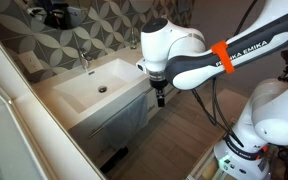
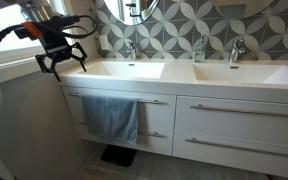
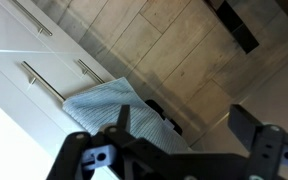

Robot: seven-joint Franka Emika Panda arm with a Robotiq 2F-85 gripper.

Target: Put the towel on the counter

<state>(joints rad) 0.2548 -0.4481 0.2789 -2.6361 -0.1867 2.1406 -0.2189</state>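
The task has hardly started, as far as these views show. The towel (image 2: 111,115) is not on the bench (image 2: 182,69); it hangs limp over the handle (image 2: 154,101) of the upper left drawer, below the left basin (image 2: 124,68), with its lower edge partway down the drawer fronts. The wrist view looks down on the same towel (image 3: 106,103) draped in front of the drawers, with the tiled floor to its right.

The end effector (image 2: 62,62) hangs over the floor in front of the bench, higher than the towel and to its left, well apart from it. Its fingers are spread wide and hold nothing, which the wrist view confirms: the two fingers of the end effector (image 3: 182,116) stand far apart with only towel and floor between them.

Everything is left to do, I judge: come down in front of the drawer, pinch the cloth, lift it clear of the handle, and lay it on the bench top.

The only writing readable is on the arm (image 1: 246,50) in an exterior view: "EMIKA" beside an orange band, the word before it partly hidden. No label shows on the towel or the faucets.
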